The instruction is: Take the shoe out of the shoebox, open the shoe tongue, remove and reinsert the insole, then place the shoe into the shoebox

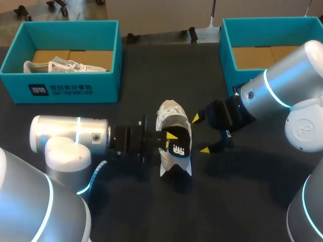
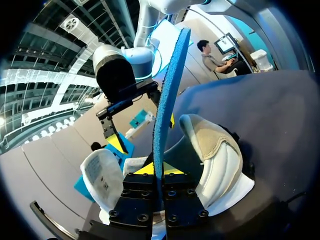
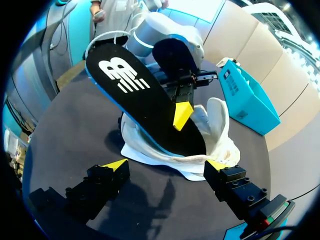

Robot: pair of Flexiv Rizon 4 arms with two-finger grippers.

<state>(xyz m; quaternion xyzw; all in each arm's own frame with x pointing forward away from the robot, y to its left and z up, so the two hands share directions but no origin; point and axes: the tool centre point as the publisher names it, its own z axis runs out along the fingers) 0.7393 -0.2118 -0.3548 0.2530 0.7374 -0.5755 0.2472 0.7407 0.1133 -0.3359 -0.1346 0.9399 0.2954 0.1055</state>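
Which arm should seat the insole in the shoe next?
Left. The left gripper is shut on the insole, whose lower end sits inside the shoe. The right gripper is open beside the shoe, holding nothing; it is probably better used to steady it.

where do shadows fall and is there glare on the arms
Head view: the shoe casts a soft shadow on the table toward the near edge, and highlights streak the left arm. Right wrist view: a dark shadow lies on the table under the open right gripper.
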